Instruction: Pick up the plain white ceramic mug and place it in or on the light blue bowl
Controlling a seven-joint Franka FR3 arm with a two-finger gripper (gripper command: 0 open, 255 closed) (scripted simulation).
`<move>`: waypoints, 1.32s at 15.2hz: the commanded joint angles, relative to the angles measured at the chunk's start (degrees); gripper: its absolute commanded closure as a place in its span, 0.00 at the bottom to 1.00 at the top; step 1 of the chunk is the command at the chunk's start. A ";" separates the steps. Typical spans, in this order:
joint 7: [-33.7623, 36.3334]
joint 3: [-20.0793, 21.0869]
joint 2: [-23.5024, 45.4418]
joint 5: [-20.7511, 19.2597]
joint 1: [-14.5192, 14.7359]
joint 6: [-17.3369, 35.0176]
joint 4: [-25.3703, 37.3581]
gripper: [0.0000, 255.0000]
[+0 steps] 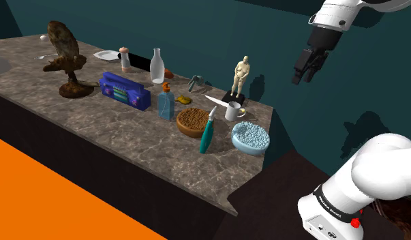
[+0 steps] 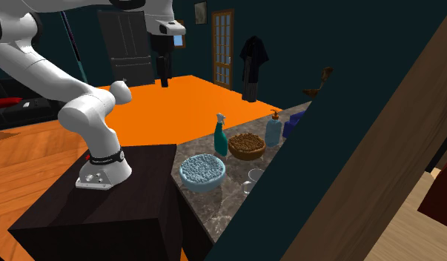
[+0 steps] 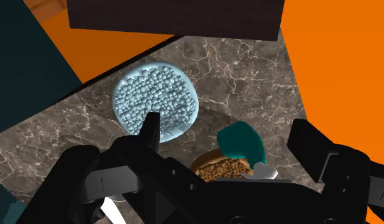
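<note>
Here, claw (image 1: pixel 302 78) open, empty, high above counter (image 1: pixel 129 140); white mug (image 1: pixel 231 111) well apart below, near blue bowl (image 1: pixel 251 138).

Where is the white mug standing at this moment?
The white mug stands right of the shoulder view's middle, between the brown bowl and the light blue bowl, a little behind them, near the figurine.

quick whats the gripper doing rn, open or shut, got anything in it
All-black two-finger gripper: open, holding nothing; its fingers stand apart, high above the marbled countertop. The plain white mug stands on that countertop.
</note>
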 commanded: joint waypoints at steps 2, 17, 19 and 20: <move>-0.29 -0.14 1.13 -0.23 -0.08 2.06 -0.77 0.00; -4.11 -2.67 26.15 -2.14 -0.93 31.30 -2.31 0.00; -4.63 -3.01 30.29 -2.09 -1.01 34.58 -1.09 0.00; -4.89 -3.17 32.39 -2.03 -1.05 36.13 -0.36 0.00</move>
